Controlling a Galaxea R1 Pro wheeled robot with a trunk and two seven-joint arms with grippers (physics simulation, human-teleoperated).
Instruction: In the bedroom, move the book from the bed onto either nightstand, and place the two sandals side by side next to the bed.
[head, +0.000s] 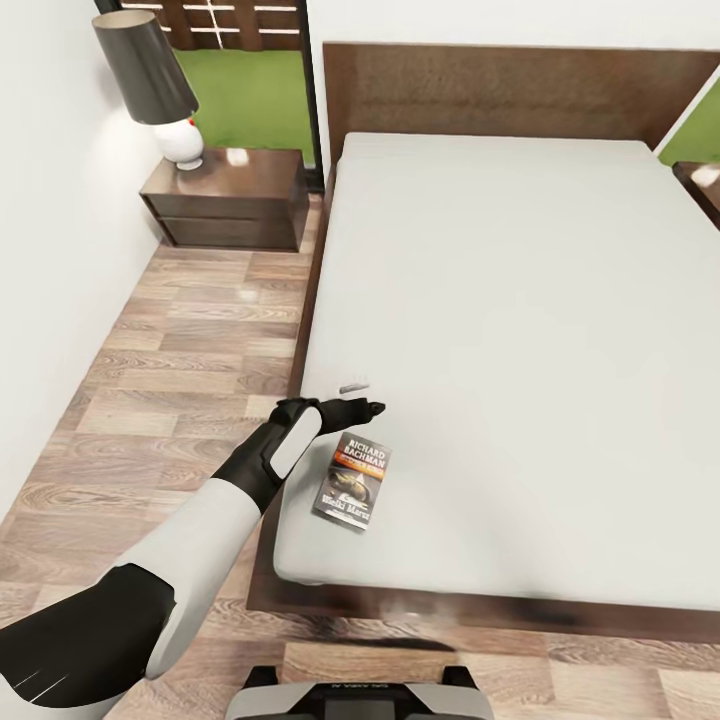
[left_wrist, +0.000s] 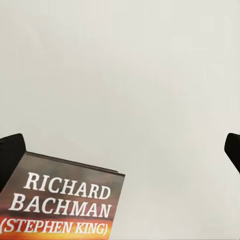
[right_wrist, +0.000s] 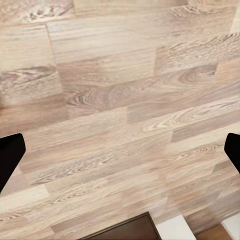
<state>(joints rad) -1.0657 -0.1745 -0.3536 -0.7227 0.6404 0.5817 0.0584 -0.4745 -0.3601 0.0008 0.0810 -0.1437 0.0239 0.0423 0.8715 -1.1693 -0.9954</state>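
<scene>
The robot's left gripper (head: 352, 408), fingers spread wide, hovers over the grey bed (head: 520, 330) just beyond the book (head: 352, 481), apparently needing to draw back and lower to grasp it.

Glossy dark wood on the nightstand (head: 228, 190), matt grey cloth on the mattress (head: 520, 330), grainy wood planks on the floor (head: 170, 380), paper-covered book (head: 352, 480).

Even, bright, diffuse render light throughout; glossy dark-brown wooden nightstand top (head: 232, 168) carries white glare patches, a soft shadow lies under the dark wooden bed frame (head: 330, 600), and wrist views look slightly soft.
</scene>
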